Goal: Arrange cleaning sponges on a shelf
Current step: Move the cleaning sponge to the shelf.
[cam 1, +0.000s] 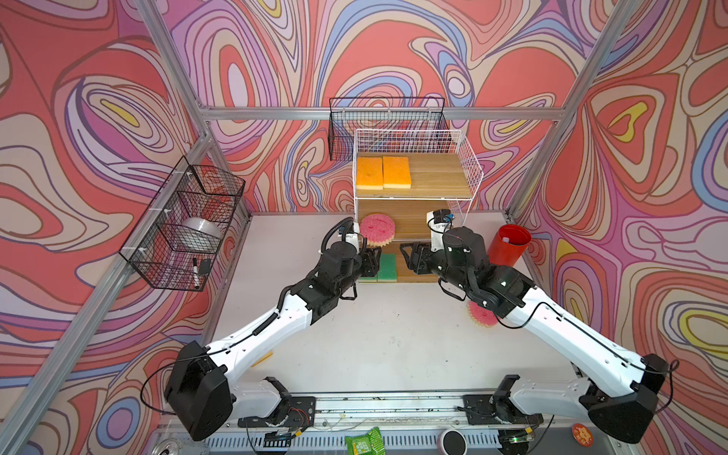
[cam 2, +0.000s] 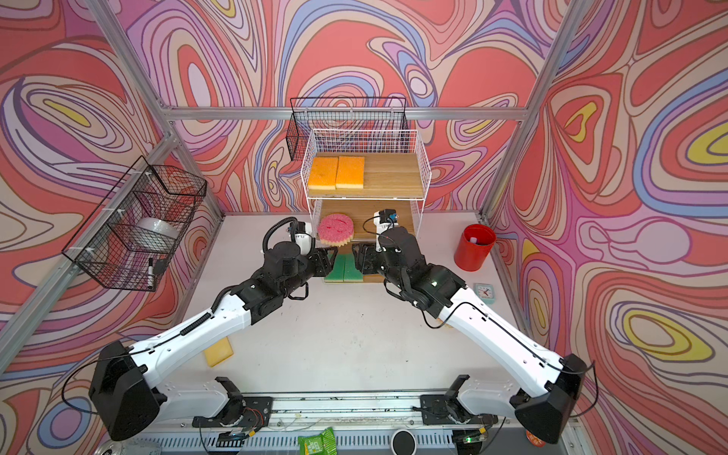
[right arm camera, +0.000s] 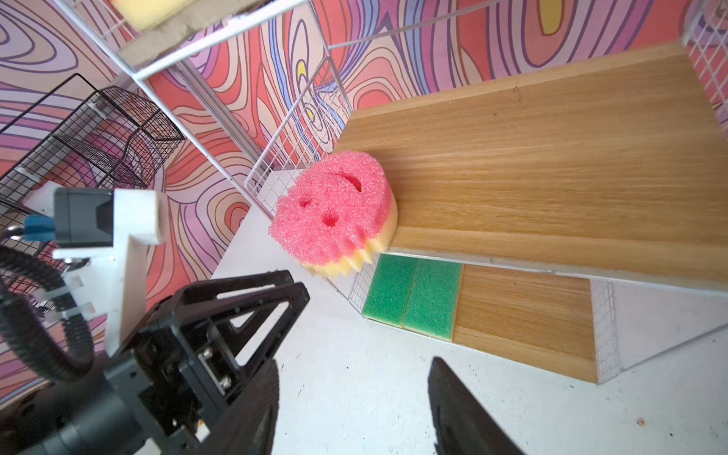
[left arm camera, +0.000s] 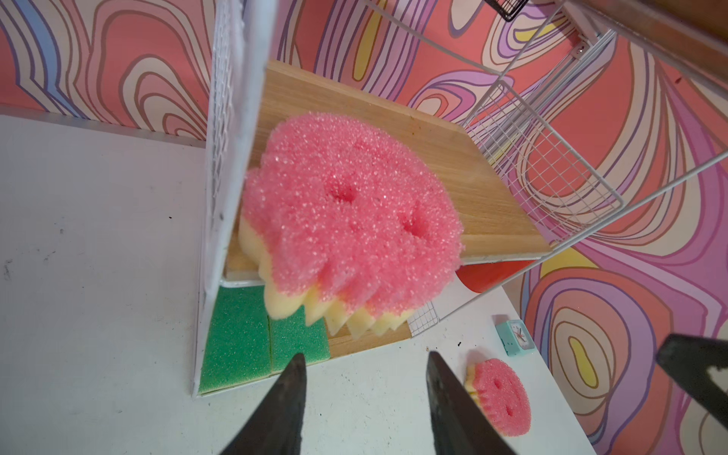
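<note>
On wire shelf [cam 1: 468,165]: two orange sponges [cam 1: 383,172] (top board [cam 1: 437,173]), pink smiley sponge [cam 1: 377,228] overhanging middle board [cam 1: 409,220], two green sponges [cam 1: 387,268] (bottom). Remaining on desk [cam 1: 394,335]: second pink sponge [left arm camera: 498,394], yellow sponge [cam 2: 218,351]. Both parted, empty: left pincer [left arm camera: 366,356], right pincer [right arm camera: 354,362].

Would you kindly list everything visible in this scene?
orange sponges: two, orange, top board
pink sponge: one, pink, overhanging the middle board
second pink sponge: one, pink, table, under right arm
green sponges: two, green, bottom board
yellow sponge: one, yellow, table, under left arm
shelf: one, white wire and wood, table's back
baskets: two, black wire, on walls
cup: one, red, beside shelf
clock: one, mint, table
left hand: one, black, open, facing shelf
right hand: one, black, open, facing shelf
</note>
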Controlling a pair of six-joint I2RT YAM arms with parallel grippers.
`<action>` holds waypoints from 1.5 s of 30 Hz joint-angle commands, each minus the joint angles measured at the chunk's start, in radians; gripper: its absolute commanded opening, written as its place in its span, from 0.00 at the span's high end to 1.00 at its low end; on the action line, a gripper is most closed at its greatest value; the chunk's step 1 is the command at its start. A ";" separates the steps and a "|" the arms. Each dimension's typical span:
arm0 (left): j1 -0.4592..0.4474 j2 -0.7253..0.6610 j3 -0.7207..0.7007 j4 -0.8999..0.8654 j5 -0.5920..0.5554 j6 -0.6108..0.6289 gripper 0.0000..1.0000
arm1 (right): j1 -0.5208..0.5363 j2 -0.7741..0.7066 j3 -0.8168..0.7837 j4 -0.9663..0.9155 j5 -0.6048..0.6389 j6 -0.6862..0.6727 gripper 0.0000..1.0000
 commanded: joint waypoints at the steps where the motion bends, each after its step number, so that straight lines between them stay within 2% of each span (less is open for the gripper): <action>1: -0.004 0.009 0.043 -0.036 -0.080 0.007 0.48 | -0.002 -0.021 -0.034 0.008 0.014 0.004 0.38; 12: -0.014 0.054 0.097 -0.053 -0.105 0.017 0.47 | -0.002 -0.046 -0.065 0.014 0.017 -0.010 0.39; 20: -0.091 0.029 0.100 -0.080 -0.231 0.084 0.47 | -0.002 -0.075 -0.093 0.022 0.032 -0.021 0.39; 28: -0.110 0.067 0.139 -0.163 -0.274 0.058 0.52 | -0.003 -0.090 -0.103 0.020 0.032 -0.024 0.39; 38: -0.111 0.164 0.261 -0.219 -0.280 0.073 0.48 | -0.004 -0.111 -0.100 -0.009 0.046 -0.049 0.39; 45: -0.111 0.190 0.277 -0.217 -0.294 0.070 0.48 | -0.006 -0.133 -0.114 -0.007 0.051 -0.056 0.39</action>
